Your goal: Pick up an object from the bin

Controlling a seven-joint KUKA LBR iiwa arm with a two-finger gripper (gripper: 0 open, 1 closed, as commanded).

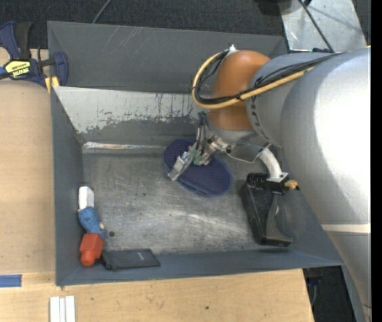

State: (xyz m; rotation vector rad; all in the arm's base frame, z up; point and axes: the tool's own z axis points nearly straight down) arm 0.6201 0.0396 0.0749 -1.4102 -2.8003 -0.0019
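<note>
The gripper (191, 158) is recorded low over the left end of 1 dark blue oval pad (211, 178), lying mid-bin (66, 193) toward the back wall. Whether the pad is gripped or released cannot be told. 1 black case (268, 210) lies near, to its right.

The grey bin (66, 200) had a scuffed floor. On it lay a blue oval pad (212, 180) near the back wall, a black case (268, 215) at the right, and a black card (131, 259) beside a white, blue and red toy (88, 228) front left.
</note>
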